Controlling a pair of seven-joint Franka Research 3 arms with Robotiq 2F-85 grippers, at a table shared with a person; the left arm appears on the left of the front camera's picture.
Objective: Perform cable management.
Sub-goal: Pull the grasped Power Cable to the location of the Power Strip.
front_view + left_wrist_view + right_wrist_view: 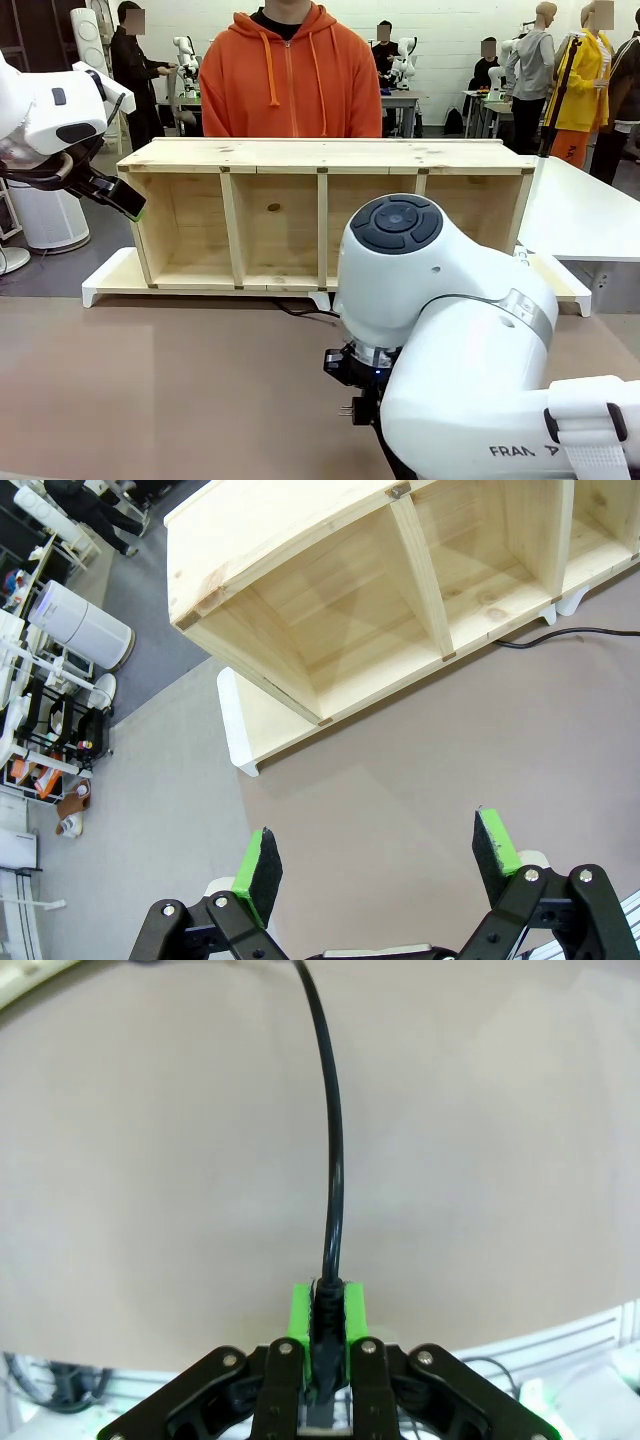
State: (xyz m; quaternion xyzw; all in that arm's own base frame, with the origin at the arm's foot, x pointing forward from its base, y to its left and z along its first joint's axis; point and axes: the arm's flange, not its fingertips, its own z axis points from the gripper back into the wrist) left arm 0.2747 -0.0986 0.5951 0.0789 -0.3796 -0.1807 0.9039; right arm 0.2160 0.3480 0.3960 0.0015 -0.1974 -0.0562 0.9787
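Pinching the thickened moulded end of the long thin black flexible cable, the right jaws are closed narrow, with their green pads pressed against either side of it. From the pads the cable runs straight away over the plain brownish-grey counter and bends slightly near that view's top edge.

Seen from the front, the bulky white right arm stands at the near right with its wrist pointing down close to the counter (whether the jaws touch the surface I cannot tell). A short stretch of the cable lies on the counter just left of that arm. It comes out by the near edge of the low pale wooden stands with white feet, which carry a pale wooden shelf unit. The unit's four open compartments face the near side.

The white left arm is raised at the far left, beside the shelf unit's left end. The left jaws stand wide open with nothing between them, above bare counter. Its wrist view also shows the cable emerging from under the shelf unit's front edge and lying along the counter, well apart from the left jaws.

A person in an orange hooded top stands behind the shelf unit on the far side.
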